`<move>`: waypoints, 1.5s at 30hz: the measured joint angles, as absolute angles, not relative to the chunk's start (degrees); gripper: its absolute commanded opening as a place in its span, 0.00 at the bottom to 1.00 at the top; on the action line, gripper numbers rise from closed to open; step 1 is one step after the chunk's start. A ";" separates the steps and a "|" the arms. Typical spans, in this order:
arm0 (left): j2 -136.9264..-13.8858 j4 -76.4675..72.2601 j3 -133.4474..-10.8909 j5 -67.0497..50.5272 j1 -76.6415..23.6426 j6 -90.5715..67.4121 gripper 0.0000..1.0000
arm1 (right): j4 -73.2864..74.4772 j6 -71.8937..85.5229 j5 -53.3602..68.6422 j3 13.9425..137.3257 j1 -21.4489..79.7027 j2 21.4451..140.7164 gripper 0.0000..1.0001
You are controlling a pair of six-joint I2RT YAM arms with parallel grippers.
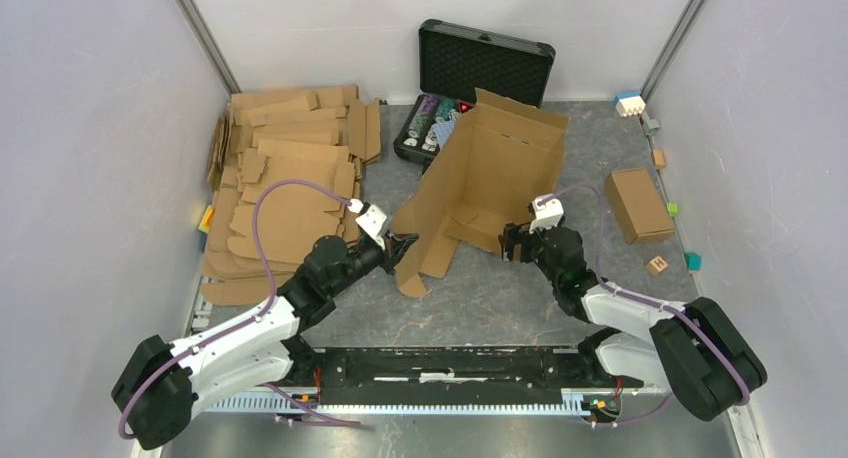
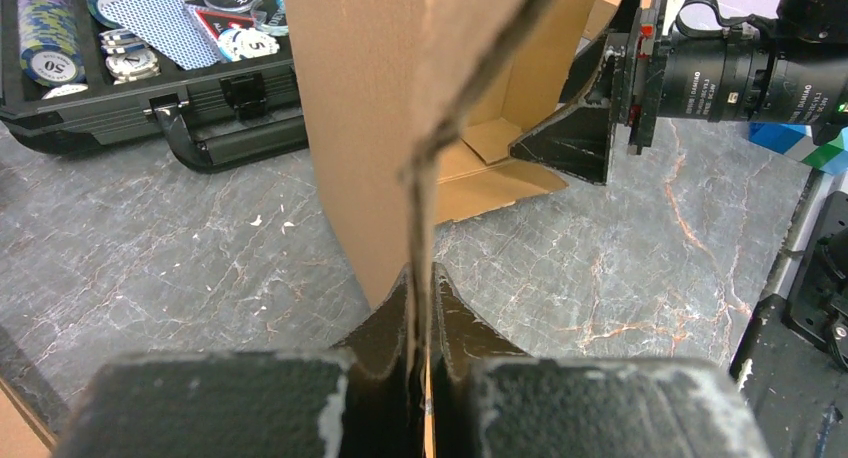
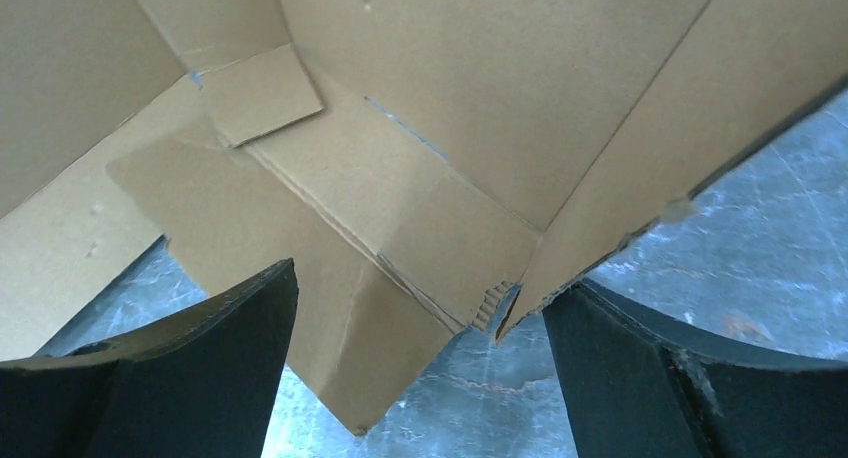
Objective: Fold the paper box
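Cardboard at the near edge: a lower flap of the paper box (image 2: pixel 370 128) is being pinched edge-on between the closed fingers of the left gripper (image 2: pixel 420 278), which is clamping it on both faces.

Right gripper: the right gripper (image 3: pixel 420 288) is being held with its jaws wide apart. A creased corner of the box is lying between them and is being gripped by neither finger.

Where the box is: the sheet is being propped up at mid-table (image 1: pixel 500 298) between the two grippers. It is tilted, with its big panel being leaned away from the arms and its lower flaps being rested on the marbled surface.

Work done: by the look of it, the task is being caught early. One large panel is being raised, and a small inner tab is being shown partly bent.

Work left: the loose flaps are probably yet to be turned in and tucked. No closed box shape is being shown.

Just behind: the black case (image 1: pixel 485 58) is being shown open, with poker chips (image 1: pixel 425 118) inside. Whether the box is touching it cannot be told.

Far left: flat cardboard sheets (image 1: pixel 285 178) are being kept in a stack.

Far right: a smaller brown box (image 1: pixel 638 204) is being left well apart.
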State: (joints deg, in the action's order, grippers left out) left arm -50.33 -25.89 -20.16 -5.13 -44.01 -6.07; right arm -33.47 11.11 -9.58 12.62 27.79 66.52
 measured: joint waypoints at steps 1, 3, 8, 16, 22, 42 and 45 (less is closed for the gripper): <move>-50.35 -25.89 -20.16 -5.13 -44.01 -6.02 0.08 | -33.36 10.68 -8.80 12.78 28.08 66.59 0.96; -50.37 -25.89 -20.16 -5.10 -44.01 -5.93 0.08 | -33.32 9.91 -7.42 12.93 28.60 66.61 0.96; -50.63 -25.91 -20.16 -5.13 -44.10 -5.78 0.08 | -32.12 9.04 -6.39 14.41 29.50 68.49 0.98; -51.03 -25.87 -20.18 -5.10 -44.18 -5.69 0.08 | -29.76 10.07 -6.26 17.02 30.17 70.94 0.98; -51.03 -25.85 -20.18 -5.06 -44.18 -5.67 0.08 | -30.02 11.84 -7.90 14.55 30.33 66.43 0.95; -51.51 -25.80 -20.18 -5.08 -44.71 -5.67 0.08 | -33.21 12.12 -20.84 10.76 30.41 55.46 0.92; -51.68 -25.80 -20.18 -5.08 -44.82 -5.67 0.08 | -33.36 11.49 -19.92 10.61 30.59 54.57 0.94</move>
